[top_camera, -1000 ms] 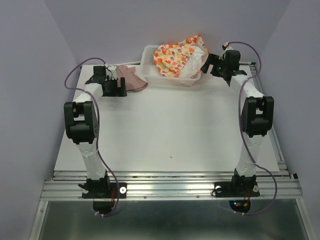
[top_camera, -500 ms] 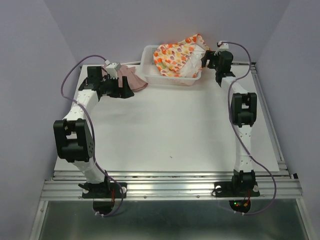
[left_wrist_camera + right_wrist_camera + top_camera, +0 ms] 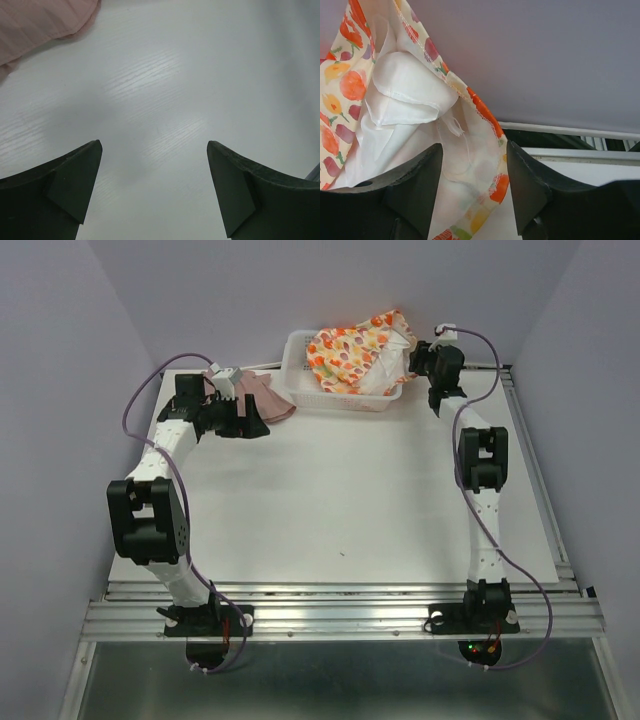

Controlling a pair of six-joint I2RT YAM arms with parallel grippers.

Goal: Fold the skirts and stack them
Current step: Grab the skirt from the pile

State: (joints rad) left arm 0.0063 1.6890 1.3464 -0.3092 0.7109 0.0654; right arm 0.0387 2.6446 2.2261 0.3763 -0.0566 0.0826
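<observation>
Narrowing since a second ago, the right end effector [image 3: 474, 148] straddles the printed skirt [image 3: 342, 87], jaws still apart.

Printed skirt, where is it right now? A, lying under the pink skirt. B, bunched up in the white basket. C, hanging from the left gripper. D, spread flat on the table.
B: the printed skirt is heaped in the white basket, apart from the pink skirt lying left of it.

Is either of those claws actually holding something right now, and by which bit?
Nothing is held yet. The right end effector straddles the hemmed edge of the printed skirt, jaws apart; the left end effector is open over the table.
</observation>
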